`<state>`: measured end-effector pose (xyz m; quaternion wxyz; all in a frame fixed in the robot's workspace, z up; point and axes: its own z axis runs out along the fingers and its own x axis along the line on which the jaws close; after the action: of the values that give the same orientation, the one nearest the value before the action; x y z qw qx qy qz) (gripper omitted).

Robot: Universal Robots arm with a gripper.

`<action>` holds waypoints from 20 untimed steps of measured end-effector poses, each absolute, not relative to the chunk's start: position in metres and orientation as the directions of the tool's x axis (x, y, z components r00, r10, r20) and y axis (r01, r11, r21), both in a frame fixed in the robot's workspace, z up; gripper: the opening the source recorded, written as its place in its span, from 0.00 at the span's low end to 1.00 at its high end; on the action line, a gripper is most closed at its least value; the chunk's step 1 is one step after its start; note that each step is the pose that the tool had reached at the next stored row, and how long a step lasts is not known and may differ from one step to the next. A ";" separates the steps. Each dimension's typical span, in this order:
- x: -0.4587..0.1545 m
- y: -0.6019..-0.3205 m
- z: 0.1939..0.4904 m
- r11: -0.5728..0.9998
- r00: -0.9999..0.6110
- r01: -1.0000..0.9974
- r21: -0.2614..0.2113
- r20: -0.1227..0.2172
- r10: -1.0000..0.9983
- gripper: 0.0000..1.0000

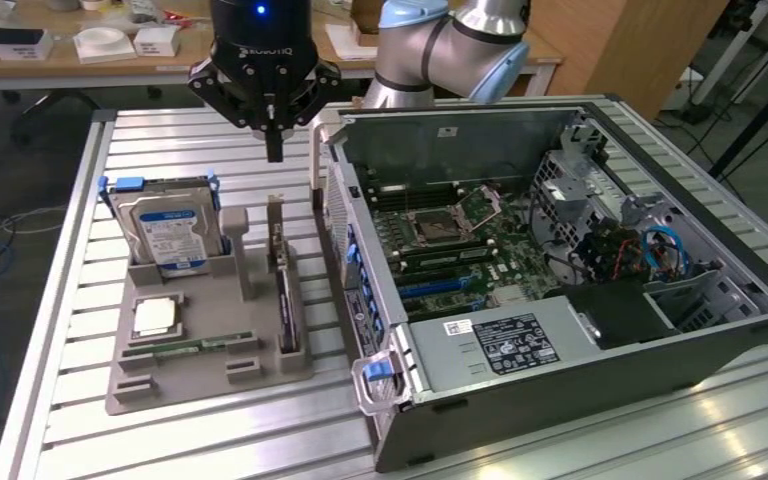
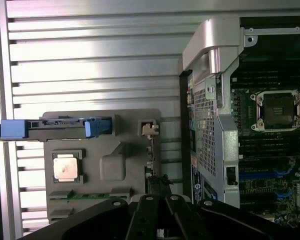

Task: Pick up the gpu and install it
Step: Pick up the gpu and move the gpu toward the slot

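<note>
The gpu (image 1: 283, 290) stands on its edge in a slot of the grey holder tray (image 1: 211, 378), its pale metal bracket end (image 1: 275, 212) pointing up toward the far side. My gripper (image 1: 275, 150) hangs above that bracket end, clear of the card, fingers pressed together and holding nothing. In the wrist view the gpu (image 2: 150, 160) appears edge-on as a thin strip with its bracket (image 2: 148, 129) at one end, and my gripper (image 2: 159, 200) partly hides the card's other end from view. The open computer case (image 1: 558, 250) lies beside the tray, its motherboard (image 1: 464, 250) exposed.
The tray also holds a blue-labelled hard drive (image 1: 168, 235) standing upright, a CPU (image 1: 155, 316) lying flat and a green memory stick (image 1: 204, 345). The case's side wall (image 1: 344, 240) rises close to the gpu. The slatted metal table (image 1: 171, 140) carries everything.
</note>
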<state>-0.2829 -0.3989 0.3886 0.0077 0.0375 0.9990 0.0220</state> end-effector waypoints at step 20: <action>-0.283 -0.399 0.389 0.996 -0.997 0.075 0.045 -0.014 0.075 0.53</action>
<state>-0.2829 -0.3989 0.3886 0.0077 0.0375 0.9990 0.0220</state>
